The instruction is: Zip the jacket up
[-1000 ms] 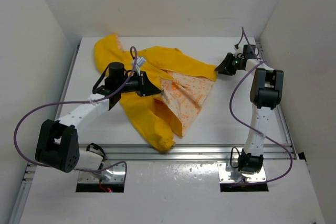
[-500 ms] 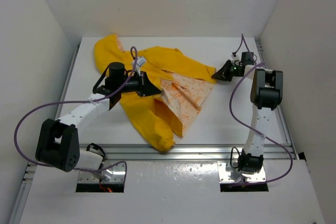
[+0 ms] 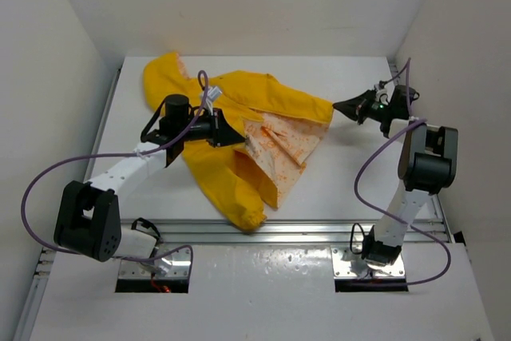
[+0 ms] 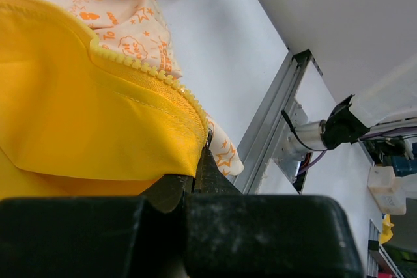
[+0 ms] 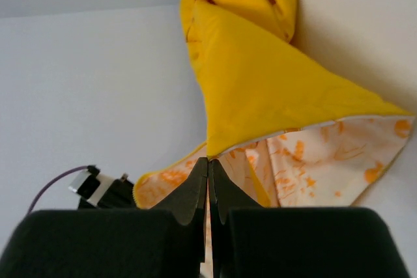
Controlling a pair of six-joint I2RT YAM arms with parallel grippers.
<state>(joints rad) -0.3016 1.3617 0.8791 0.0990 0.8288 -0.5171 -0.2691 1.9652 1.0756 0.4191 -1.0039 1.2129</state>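
Observation:
The yellow jacket (image 3: 215, 173) lies open in the middle of the table, its cream lining (image 3: 279, 137) with orange print facing up. My left gripper (image 3: 231, 132) is shut on the jacket's left front edge; the left wrist view shows the jacket's yellow fabric (image 4: 78, 115) pinched at its corner, with the zipper teeth (image 4: 143, 69) running along the edge. My right gripper (image 3: 339, 107) is shut on the tip of the jacket's right front corner and holds it out to the right. The right wrist view shows the jacket (image 5: 260, 89) stretched away from the shut jaws.
The hood (image 3: 160, 73) lies at the far left of the table. White walls enclose the table on three sides. An aluminium rail (image 3: 303, 229) runs along the near edge. Purple cables loop beside both arms.
My right gripper has moved right and a little away from the jacket's middle, drawing the yellow corner with it and spreading the front panel. The left gripper has stayed in place.

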